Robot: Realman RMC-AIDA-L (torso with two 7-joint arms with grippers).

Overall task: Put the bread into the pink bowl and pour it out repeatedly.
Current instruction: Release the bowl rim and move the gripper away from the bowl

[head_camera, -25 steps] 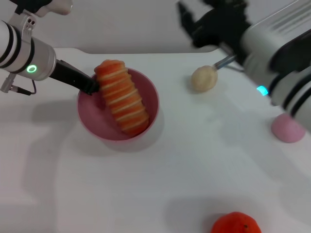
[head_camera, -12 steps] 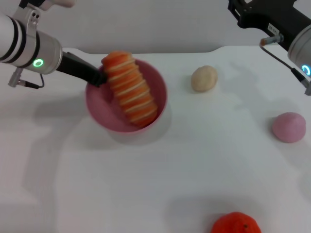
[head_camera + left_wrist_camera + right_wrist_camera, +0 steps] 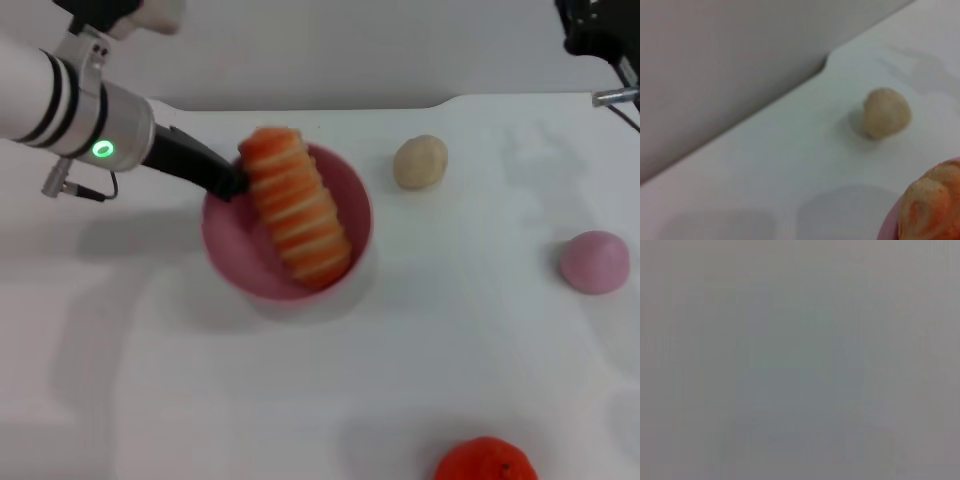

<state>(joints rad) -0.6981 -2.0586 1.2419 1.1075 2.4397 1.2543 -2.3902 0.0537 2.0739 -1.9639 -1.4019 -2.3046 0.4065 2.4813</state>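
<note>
The pink bowl (image 3: 235, 250) stands at the table's centre-left, and the orange-and-cream striped bread (image 3: 297, 215) lies slanted inside it, one end poking above the far rim. My left gripper (image 3: 230, 184) is shut on the bowl's left rim, its black fingers pinching the edge. The left wrist view catches one end of the bread (image 3: 935, 207) at its corner. Only a dark part of my right arm (image 3: 592, 24) shows, high at the far right and away from the table things. The right wrist view is plain grey.
A small beige lump (image 3: 420, 162) (image 3: 885, 113) lies behind and to the right of the bowl. A solid pink dome (image 3: 595, 262) sits at the right edge, and an orange fruit (image 3: 487, 462) at the near edge. The white table's back edge (image 3: 440, 100) runs behind them.
The left gripper has carried the bowl with the bread rightward and slightly nearer. The right arm has drawn back up and to the right, away from the beige lump.
</note>
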